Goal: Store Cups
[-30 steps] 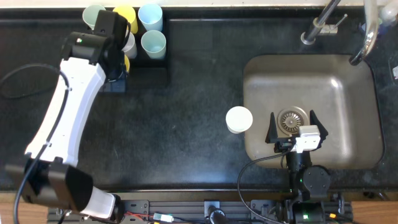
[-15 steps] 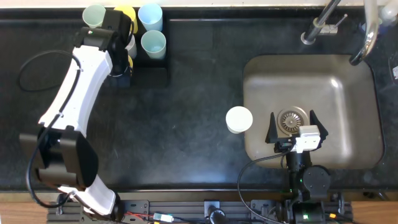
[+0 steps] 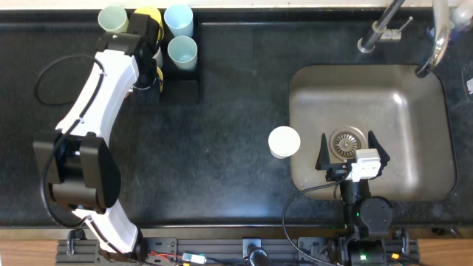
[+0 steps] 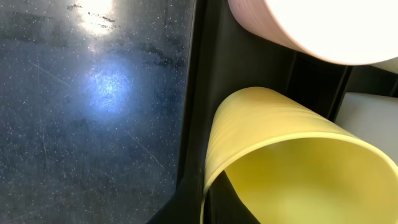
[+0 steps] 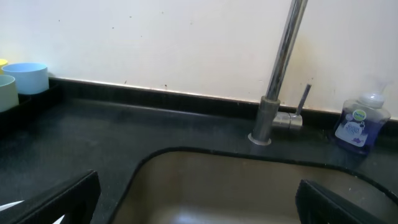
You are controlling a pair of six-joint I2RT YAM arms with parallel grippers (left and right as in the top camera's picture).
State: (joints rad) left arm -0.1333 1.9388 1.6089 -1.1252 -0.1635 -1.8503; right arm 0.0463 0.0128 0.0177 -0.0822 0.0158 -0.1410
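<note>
Hanging over the black rack [image 3: 181,89] at the far left of the surface [image 3: 222,170], the left tool [image 3: 150,70], grip impossible to judge, has a yellow cup [image 4: 292,162] right by it; the right tool [image 3: 348,153] gapes over the sink [image 3: 414,96], a white cup [image 3: 284,142] just beside.

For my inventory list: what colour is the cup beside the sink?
The cup is white; top view.

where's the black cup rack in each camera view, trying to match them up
Top view: the cup rack is at the picture's upper left, on the counter, with cups standing in it.
Left wrist view: its black walls frame the yellow cup, beside bare counter.
Right wrist view: a dark wall under the light blue cup, far from the faucet.
Shared landmark: the dark speckled counter.
</note>
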